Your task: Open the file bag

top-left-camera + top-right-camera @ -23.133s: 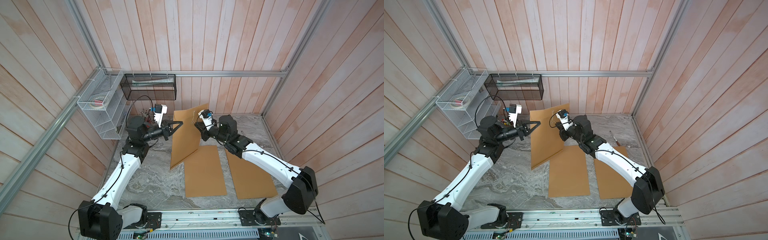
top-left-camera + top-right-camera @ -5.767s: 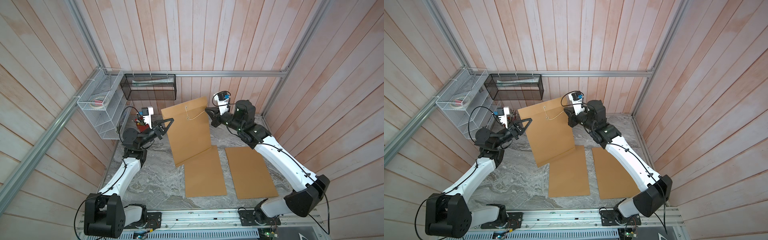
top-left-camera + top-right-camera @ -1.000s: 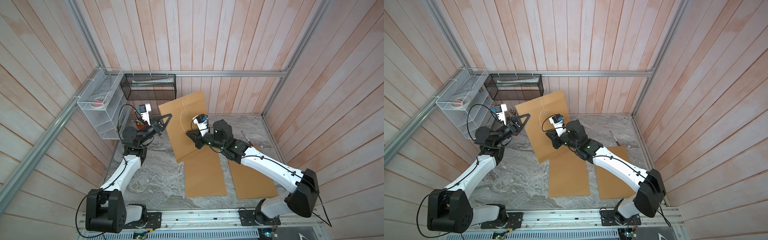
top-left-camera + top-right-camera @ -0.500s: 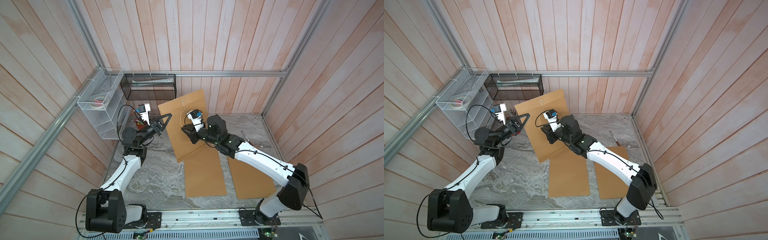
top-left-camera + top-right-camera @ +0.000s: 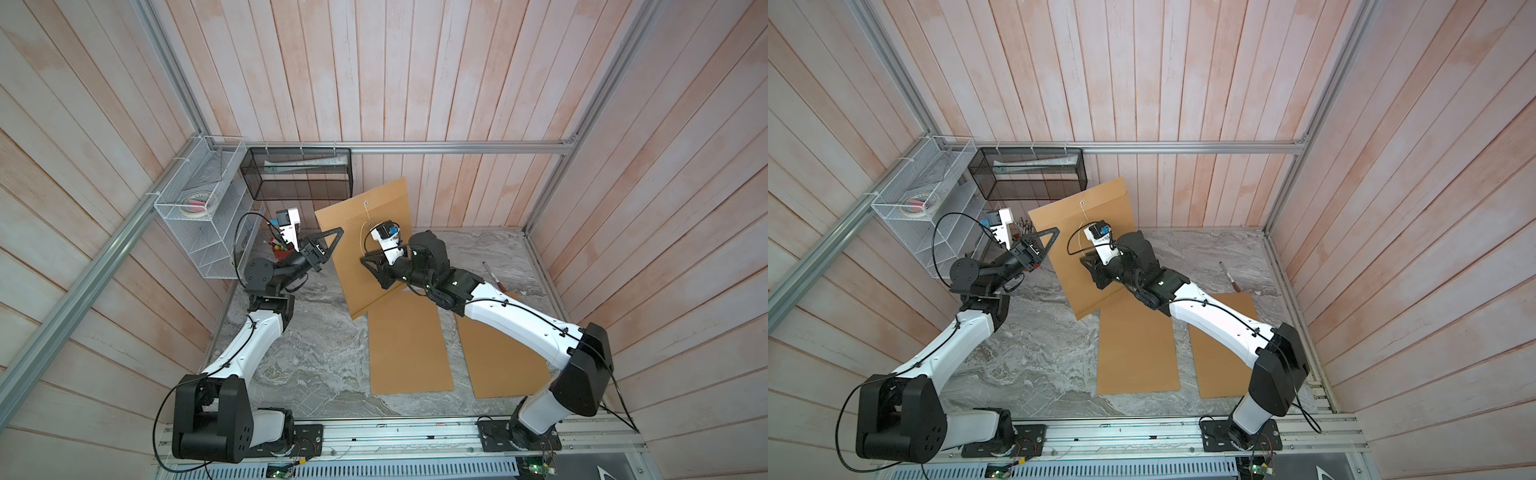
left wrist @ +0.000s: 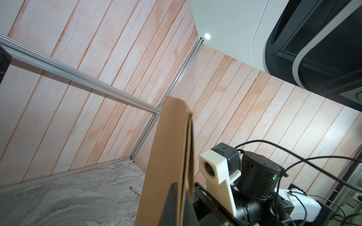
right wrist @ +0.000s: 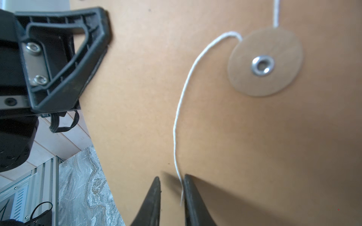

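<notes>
The file bag point(image 5: 353, 241) point(image 5: 1065, 257) is a brown envelope held upright in the air over the back of the table, its lower corner clear of a flat envelope. My left gripper point(image 5: 332, 237) point(image 5: 1050, 232) point(image 6: 181, 195) is shut on its left edge. A white string point(image 5: 368, 220) point(image 7: 182, 109) hangs loose from the flap and curves past a round closure disc point(image 7: 264, 62). My right gripper point(image 5: 365, 262) point(image 5: 1086, 262) point(image 7: 172, 180) sits close against the bag's face. Its jaws stand slightly apart. The string's free end lies between them against one finger, unpinched.
Two more brown envelopes point(image 5: 407, 345) point(image 5: 498, 353) lie flat on the marble table. A pen point(image 5: 492, 276) lies near the right wall. A white wire rack point(image 5: 199, 208), a black mesh basket point(image 5: 299, 174) and a pen cup point(image 5: 280, 249) crowd the back left corner.
My right gripper has moved left along the bag's face, and its jaws have parted, freeing the string. The left arm and the bag have shifted a little.
</notes>
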Tool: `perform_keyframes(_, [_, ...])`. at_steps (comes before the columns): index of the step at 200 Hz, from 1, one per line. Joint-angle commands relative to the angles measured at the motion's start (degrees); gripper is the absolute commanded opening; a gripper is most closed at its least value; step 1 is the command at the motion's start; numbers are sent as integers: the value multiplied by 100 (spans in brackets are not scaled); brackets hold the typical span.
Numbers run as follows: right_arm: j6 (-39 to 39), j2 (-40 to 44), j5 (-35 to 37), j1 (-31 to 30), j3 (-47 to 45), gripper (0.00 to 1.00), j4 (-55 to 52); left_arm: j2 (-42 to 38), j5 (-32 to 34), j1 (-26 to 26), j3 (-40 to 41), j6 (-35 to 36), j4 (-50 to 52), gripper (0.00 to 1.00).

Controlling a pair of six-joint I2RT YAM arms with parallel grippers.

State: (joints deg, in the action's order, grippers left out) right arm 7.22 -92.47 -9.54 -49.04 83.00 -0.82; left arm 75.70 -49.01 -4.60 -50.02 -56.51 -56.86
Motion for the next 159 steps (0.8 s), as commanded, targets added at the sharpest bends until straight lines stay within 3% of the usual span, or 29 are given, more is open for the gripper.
perform_keyframes(1, [-55, -96, 213, -36, 230, 24, 99, -1, -55, 2, 97, -114, -307, 0])
perform_keyframes(45, [-54, -205, 461, -32, 314, 25, 121, -29, -57, 1, 85, -165, -354, 0])
perform_keyframes(159, [40, -503, 268, -53, 581, 23, 393, 41, -55, -23, 150, -229, -448, 0])
